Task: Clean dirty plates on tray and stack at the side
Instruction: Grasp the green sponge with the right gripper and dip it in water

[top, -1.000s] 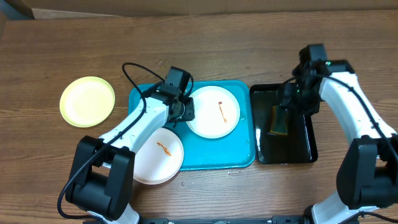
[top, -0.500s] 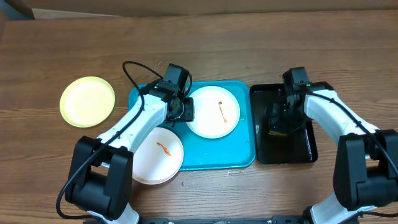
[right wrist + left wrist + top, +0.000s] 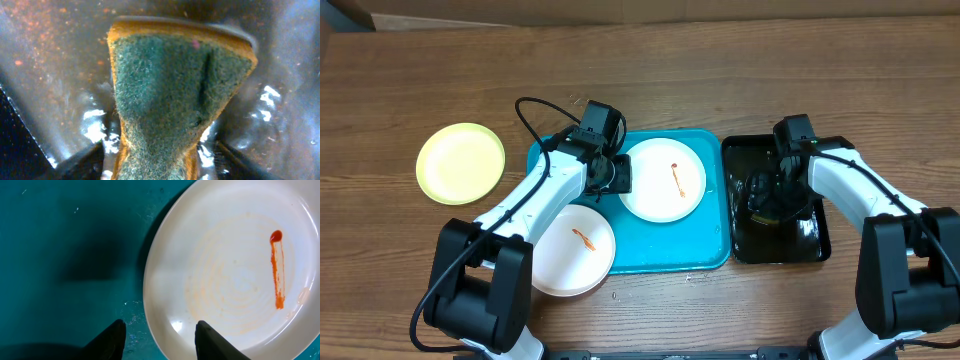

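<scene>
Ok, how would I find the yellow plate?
Find the big blue tray in the middle of the wooden table. Look left of it, where one plate lies alone on the bare wood. It is pale yellow with no streak, while the two white plates have red streaks.

In the cyan tray (image 3: 708, 245) lies a red-streaked white plate (image 3: 663, 180); a second white plate (image 3: 575, 250), orange-streaked, overhangs its near-left corner; the yellow-green plate (image 3: 461, 163) lies left of it, apart.

L arm extended fwd; L gripper (image 3: 159, 332) faces down, fingers apart. R arm bent inward; R gripper (image 3: 160, 156) faces down, open around sponge (image 3: 172, 85).
</scene>
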`<state>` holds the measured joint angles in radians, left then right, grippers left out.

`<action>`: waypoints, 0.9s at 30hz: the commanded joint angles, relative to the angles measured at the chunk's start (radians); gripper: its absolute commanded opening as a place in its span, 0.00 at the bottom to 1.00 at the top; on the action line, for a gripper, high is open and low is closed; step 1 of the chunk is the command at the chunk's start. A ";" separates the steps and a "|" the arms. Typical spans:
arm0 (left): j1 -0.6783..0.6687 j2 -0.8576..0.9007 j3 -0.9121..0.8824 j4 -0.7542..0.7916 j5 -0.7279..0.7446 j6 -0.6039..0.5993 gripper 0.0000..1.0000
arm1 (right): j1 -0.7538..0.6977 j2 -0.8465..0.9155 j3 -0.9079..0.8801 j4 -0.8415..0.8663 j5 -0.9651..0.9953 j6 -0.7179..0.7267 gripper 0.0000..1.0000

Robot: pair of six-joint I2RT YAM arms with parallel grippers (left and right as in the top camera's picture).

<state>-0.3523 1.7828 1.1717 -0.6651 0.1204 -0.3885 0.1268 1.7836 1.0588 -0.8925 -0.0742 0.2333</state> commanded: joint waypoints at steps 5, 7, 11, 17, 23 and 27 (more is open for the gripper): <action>0.003 0.052 0.024 0.019 0.011 0.008 0.48 | -0.006 -0.001 0.047 0.051 0.010 -0.005 0.76; 0.003 0.082 0.024 0.022 0.011 0.007 0.48 | -0.006 -0.001 0.047 0.063 0.010 -0.005 0.77; 0.003 0.145 0.024 0.044 0.012 0.007 0.42 | -0.006 -0.001 0.044 0.088 0.010 -0.004 0.75; 0.006 0.152 0.025 0.067 0.030 0.008 0.42 | -0.006 -0.001 0.041 0.149 0.014 -0.001 0.53; 0.006 0.148 0.039 0.079 0.027 0.027 0.43 | -0.006 -0.001 0.040 0.153 0.014 0.002 0.44; 0.006 0.148 0.039 0.081 0.027 0.030 0.48 | -0.006 -0.001 0.034 0.153 0.014 0.002 0.44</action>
<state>-0.3523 1.9118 1.1923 -0.5873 0.1390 -0.3836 0.1242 1.7836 1.0794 -0.7448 -0.0692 0.2348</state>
